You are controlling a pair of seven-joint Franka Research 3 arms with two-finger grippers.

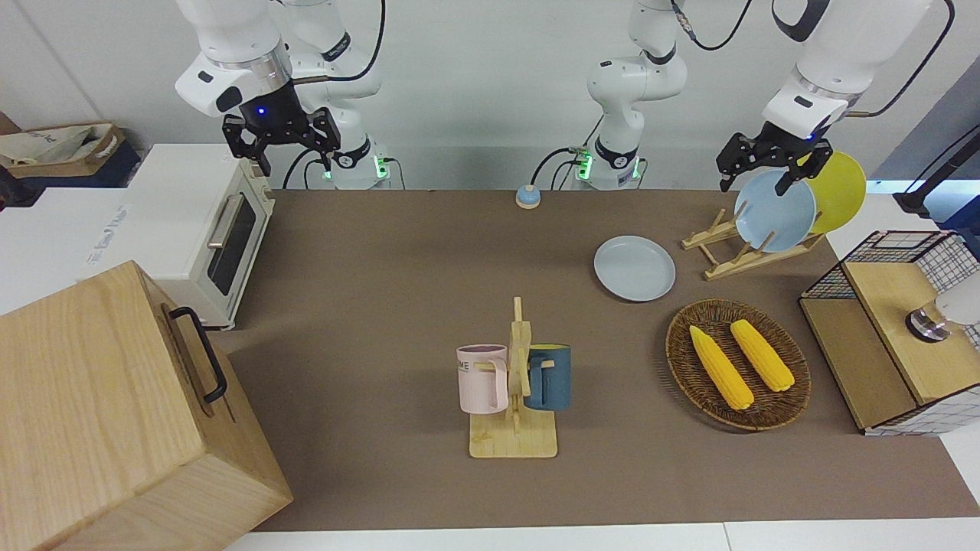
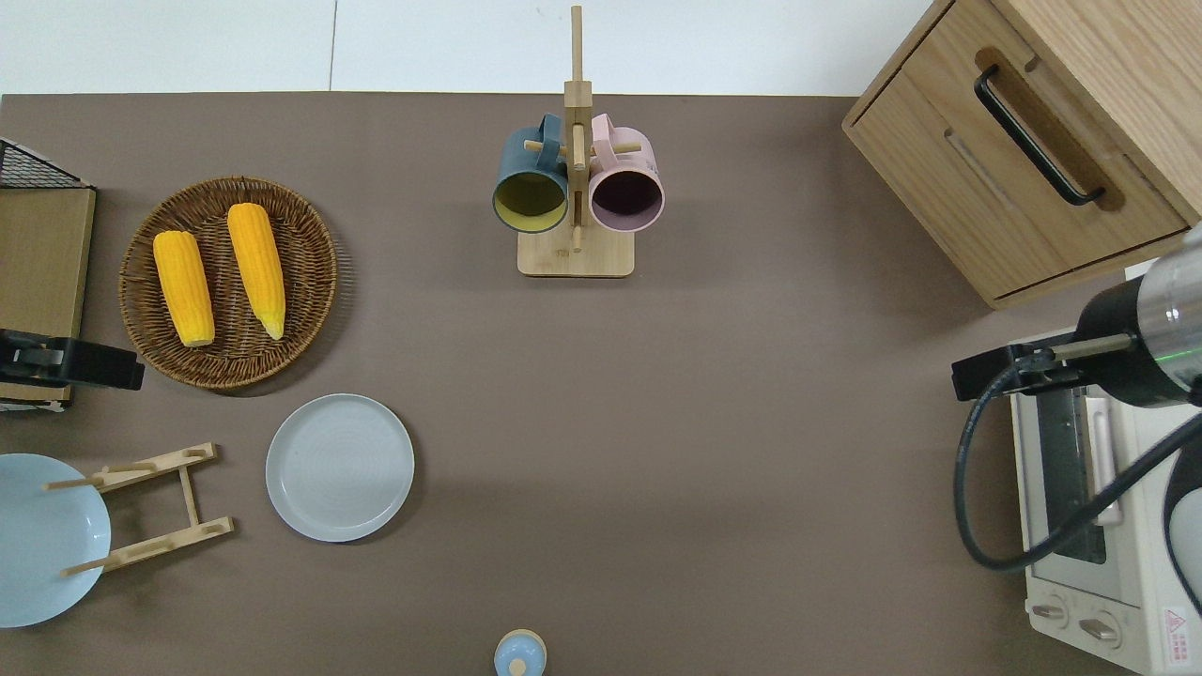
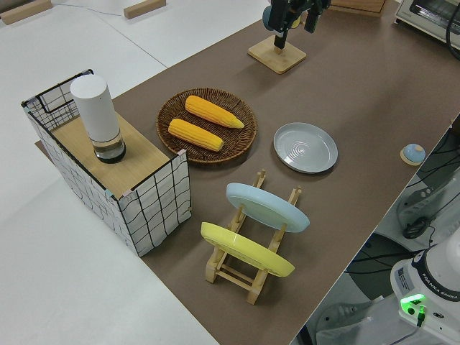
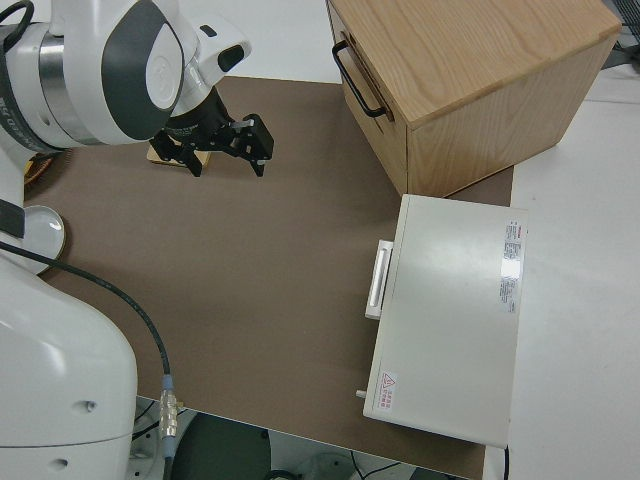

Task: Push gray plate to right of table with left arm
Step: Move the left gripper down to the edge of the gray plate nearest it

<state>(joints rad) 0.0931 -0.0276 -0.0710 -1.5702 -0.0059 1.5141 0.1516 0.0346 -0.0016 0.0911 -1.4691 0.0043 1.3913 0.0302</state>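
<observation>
Left pincer (image 1: 773, 164) spread above rack, gray plate (image 1: 635, 268) untouched

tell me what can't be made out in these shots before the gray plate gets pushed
- Left gripper: the overhead view shows only a dark part at its edge.
- Light-blue plate: cut off by the overhead view's edge; the yellow plate is missing there.
- Toaster oven: partly covered by the right arm and its cable overhead.
- Gray plate: in the right side view, mostly hidden by the arm.

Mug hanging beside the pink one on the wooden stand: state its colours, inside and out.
The mug is dark teal outside, yellow-green inside; the overhead view shows it best.
</observation>
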